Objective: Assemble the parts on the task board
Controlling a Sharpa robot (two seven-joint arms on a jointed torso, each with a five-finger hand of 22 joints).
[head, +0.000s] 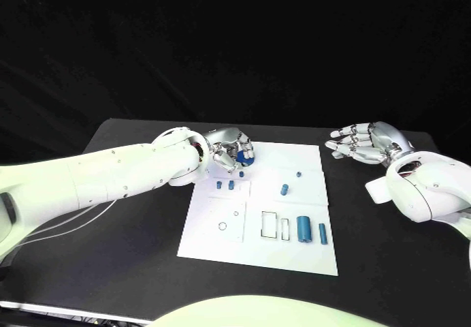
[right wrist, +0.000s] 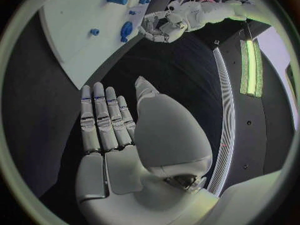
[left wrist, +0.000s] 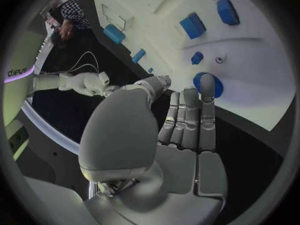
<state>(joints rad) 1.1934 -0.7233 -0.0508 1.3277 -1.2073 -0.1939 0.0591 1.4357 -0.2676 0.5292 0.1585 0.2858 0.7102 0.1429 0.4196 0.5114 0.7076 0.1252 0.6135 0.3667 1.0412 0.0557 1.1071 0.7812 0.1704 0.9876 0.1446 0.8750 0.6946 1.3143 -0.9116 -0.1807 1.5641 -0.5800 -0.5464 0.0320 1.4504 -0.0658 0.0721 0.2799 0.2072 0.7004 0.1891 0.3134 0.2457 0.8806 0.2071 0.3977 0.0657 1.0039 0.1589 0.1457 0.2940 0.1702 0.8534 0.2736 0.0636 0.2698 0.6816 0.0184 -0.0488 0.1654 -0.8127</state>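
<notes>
We found the left hand [head: 230, 150] at the task board's [head: 295, 255] eleven o'clock corner, its fingers [left wrist: 206, 92] curled above a round blue part [head: 244, 156] there. Just toward six o'clock from it, two small blue parts [head: 224, 184] sat side by side on the board. Near the centre stood another blue peg [head: 284, 189], and at five o'clock lay a long blue cylinder [head: 304, 229] beside a thinner blue bar [head: 322, 232]. Off the board at two o'clock, the right hand [head: 365, 143] hovered over the black table [head: 118, 259], fingers [right wrist: 100, 120] straight, close together, holding nothing.
</notes>
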